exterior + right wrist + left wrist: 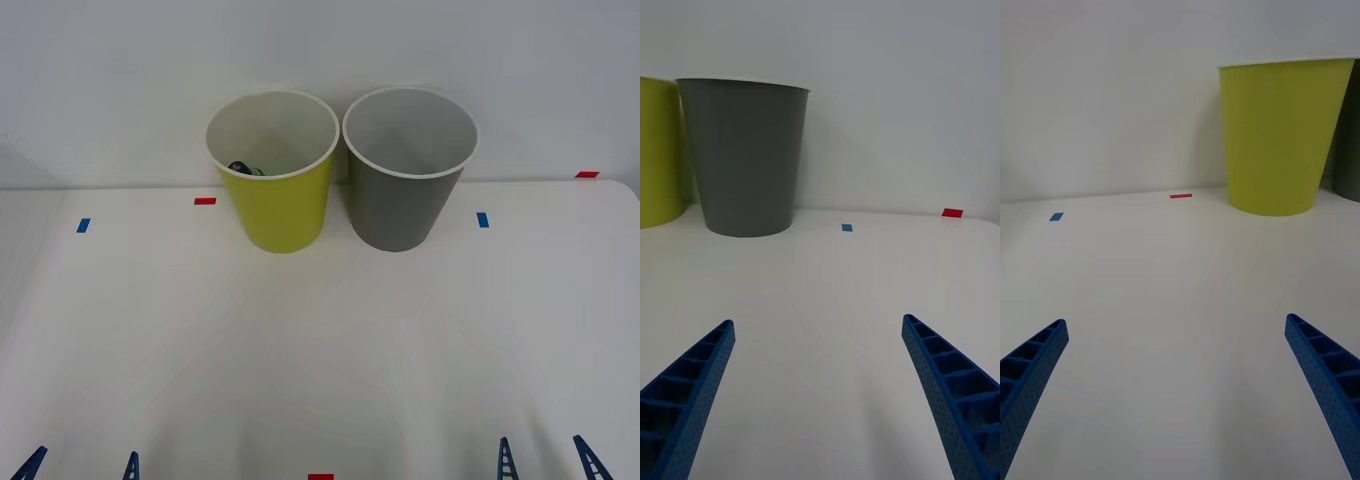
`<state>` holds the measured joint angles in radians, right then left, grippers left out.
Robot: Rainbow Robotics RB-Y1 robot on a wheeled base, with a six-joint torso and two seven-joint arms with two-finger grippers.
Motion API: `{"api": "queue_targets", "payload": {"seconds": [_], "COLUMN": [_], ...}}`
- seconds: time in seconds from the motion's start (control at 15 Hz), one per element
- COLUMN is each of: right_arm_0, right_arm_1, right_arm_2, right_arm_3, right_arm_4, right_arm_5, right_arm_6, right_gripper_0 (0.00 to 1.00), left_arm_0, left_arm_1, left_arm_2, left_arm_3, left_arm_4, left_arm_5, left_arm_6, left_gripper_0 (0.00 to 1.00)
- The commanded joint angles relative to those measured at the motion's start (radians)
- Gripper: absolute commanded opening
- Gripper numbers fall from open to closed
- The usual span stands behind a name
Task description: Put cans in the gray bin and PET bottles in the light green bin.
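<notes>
The light green bin [280, 205] and the gray bin [405, 195] stand upright side by side at the back of the white table, almost touching. Inside the light green bin, low against its near wall, a small black piece [240, 167] peeks out; it looks like the cap of a PET bottle, with the rest hidden. The gray bin's inside looks bare where I can see it. Cans are out of view. My left gripper [82, 462] and right gripper [543, 450] hover open at the table's near edge, holding nothing, far from both bins.
Small tape marks lie on the table [320, 340]: blue [83, 225] and red [205, 201] left of the bins, blue [482, 219] and red [587, 174] to their right, red [320, 477] at the near edge. A white wall stands right behind the bins.
</notes>
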<state>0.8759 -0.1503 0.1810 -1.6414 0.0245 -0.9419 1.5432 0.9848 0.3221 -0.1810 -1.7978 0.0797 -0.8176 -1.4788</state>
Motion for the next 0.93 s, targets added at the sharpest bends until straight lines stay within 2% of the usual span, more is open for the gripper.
{"api": "queue_targets", "payload": {"seconds": [0.07,0.93], "right_arm_0": [0.0,0.0], "right_arm_1": [0.0,0.0], "right_arm_2": [0.0,0.0], "right_arm_3": [0.0,0.0], "right_arm_4": [0.0,0.0], "right_arm_5": [0.0,0.0], "right_arm_6": [0.0,0.0], "right_gripper_0": [0.77,0.77], "left_arm_0": [0.0,0.0], "left_arm_1": [0.0,0.0], "left_arm_2": [0.0,0.0], "left_arm_3": [0.0,0.0], "left_arm_4": [0.0,0.0], "left_arm_5": [0.0,0.0], "left_arm_6": [0.0,0.0], "left_gripper_0": [1.0,1.0]}}
